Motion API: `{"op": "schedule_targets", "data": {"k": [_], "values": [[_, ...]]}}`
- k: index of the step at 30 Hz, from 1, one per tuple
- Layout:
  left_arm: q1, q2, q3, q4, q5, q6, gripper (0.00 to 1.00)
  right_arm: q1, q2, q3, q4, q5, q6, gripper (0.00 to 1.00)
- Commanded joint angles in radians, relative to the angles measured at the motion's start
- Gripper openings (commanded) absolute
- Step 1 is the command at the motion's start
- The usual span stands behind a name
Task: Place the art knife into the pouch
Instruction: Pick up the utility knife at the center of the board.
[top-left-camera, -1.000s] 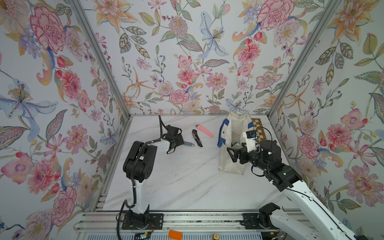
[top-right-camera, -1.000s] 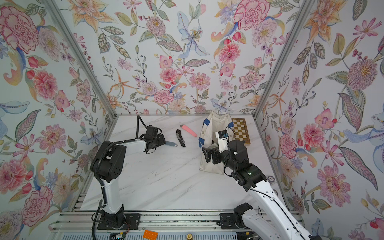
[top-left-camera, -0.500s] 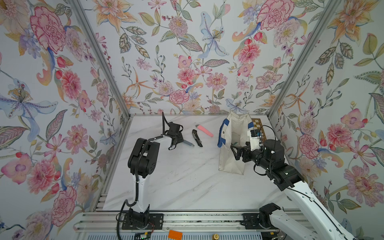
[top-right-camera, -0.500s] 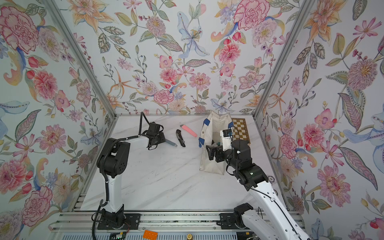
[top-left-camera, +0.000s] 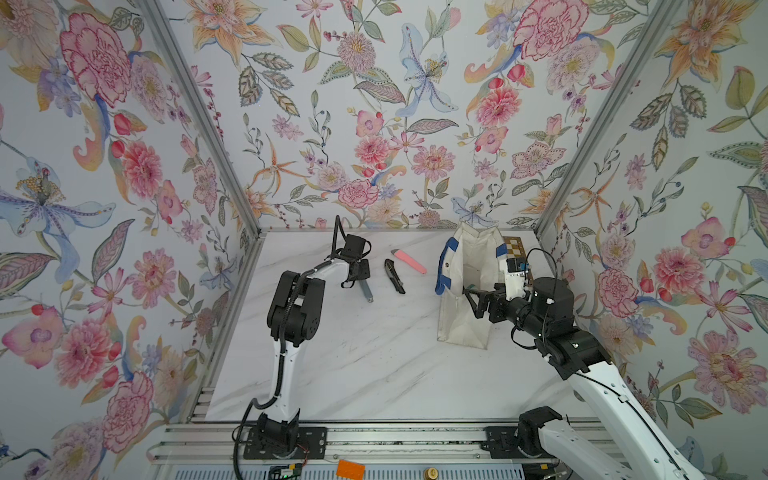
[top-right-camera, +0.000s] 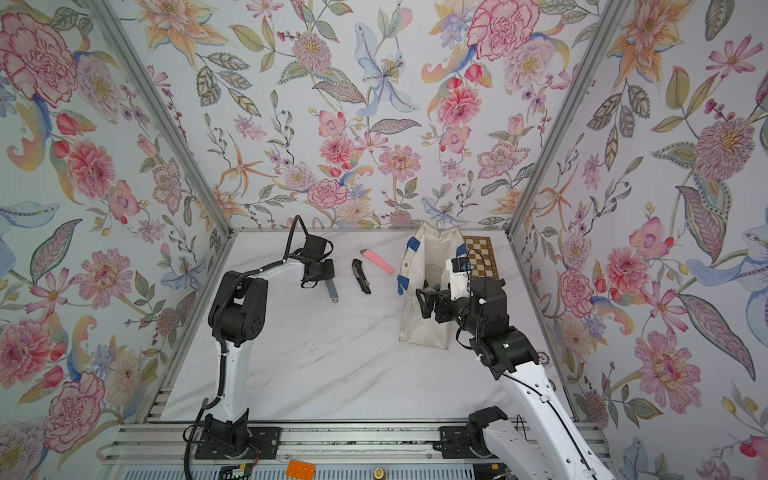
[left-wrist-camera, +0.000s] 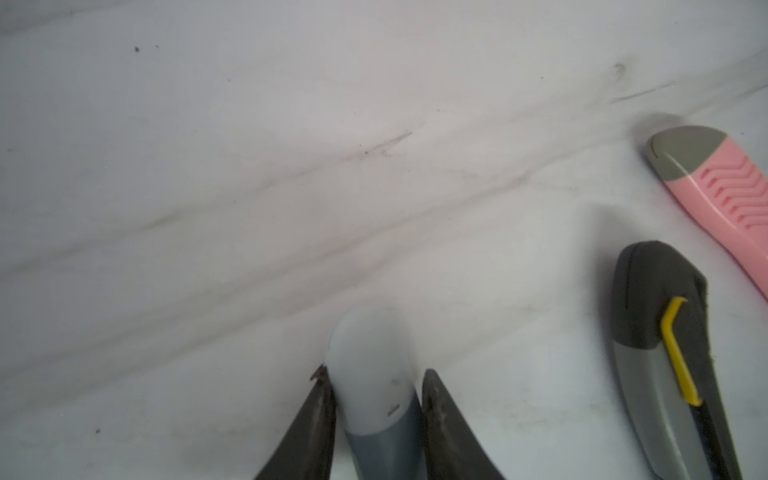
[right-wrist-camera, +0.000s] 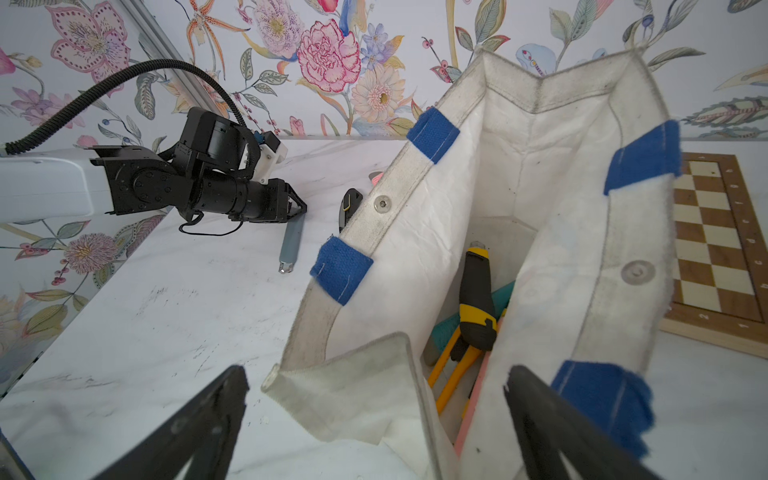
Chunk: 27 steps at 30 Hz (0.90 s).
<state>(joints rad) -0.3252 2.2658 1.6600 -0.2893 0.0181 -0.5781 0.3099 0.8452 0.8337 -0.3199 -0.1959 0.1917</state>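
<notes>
A grey-blue art knife (top-left-camera: 367, 291) (top-right-camera: 332, 289) lies on the marble table. My left gripper (top-left-camera: 360, 280) (left-wrist-camera: 376, 376) is down over its pale end (left-wrist-camera: 370, 345), with a finger against each side, closing on it. The pouch (top-left-camera: 461, 320) (top-right-camera: 424, 320) (right-wrist-camera: 415, 232), white canvas with blue strap handles, stands open at the right. My right gripper (top-left-camera: 473, 301) (right-wrist-camera: 374, 386) is open at the pouch's near end, and that folded end wall lies between its fingers.
A black and grey knife with a yellow clip (top-left-camera: 394, 281) (left-wrist-camera: 665, 353) and a pink knife (top-left-camera: 409, 261) (left-wrist-camera: 727, 195) lie between the art knife and the pouch. Several knives (right-wrist-camera: 478, 299) lie inside the pouch. A chequered board (top-left-camera: 515, 249) (right-wrist-camera: 715, 241) lies behind it.
The left gripper's jaws have drawn closer around the art knife. The right arm has shifted slightly to the right at the pouch's rim, its jaws still wide.
</notes>
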Motion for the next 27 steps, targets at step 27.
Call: {"op": "schedule_targets", "data": {"k": [27], "values": [[-0.044,-0.101,0.132,-0.284,-0.006,0.150,0.00,-0.022,-0.010,-0.018,0.051,-0.087,0.043,0.99]]}}
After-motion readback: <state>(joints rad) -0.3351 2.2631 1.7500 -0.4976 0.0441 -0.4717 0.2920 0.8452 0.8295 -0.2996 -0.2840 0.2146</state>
